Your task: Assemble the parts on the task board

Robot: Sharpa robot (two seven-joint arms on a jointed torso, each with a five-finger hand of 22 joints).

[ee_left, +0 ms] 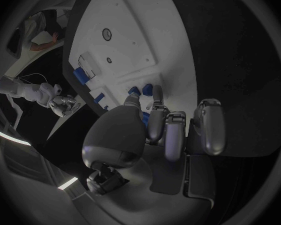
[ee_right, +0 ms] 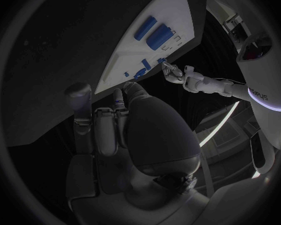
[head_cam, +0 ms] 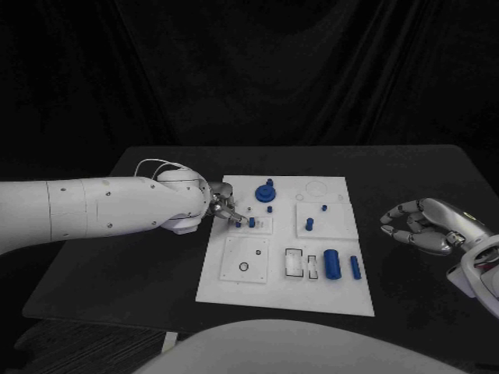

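Left hand (head_cam: 221, 209) at the board (head_cam: 238, 292), right hand (head_cam: 420, 226) off it.
One board mid-table carried several blue parts; left fingertips (ee_left: 156, 107) pinched a small peg (head_cam: 253, 222), clearer in the left wrist view; right hand lay curled, empty, right of board.

I'm seeing dim light; the white rectangular task board (head_cam: 289, 296) is shining brightest, wrist views bending at rims.

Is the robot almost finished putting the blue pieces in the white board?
Not yet, it seems. A few small blue pegs already stand upright in the task board. The left hand is at a small blue part, fingers around it. Two blue cylinders lie loose near the board's front, and the right hand waits off the board, holding nothing.
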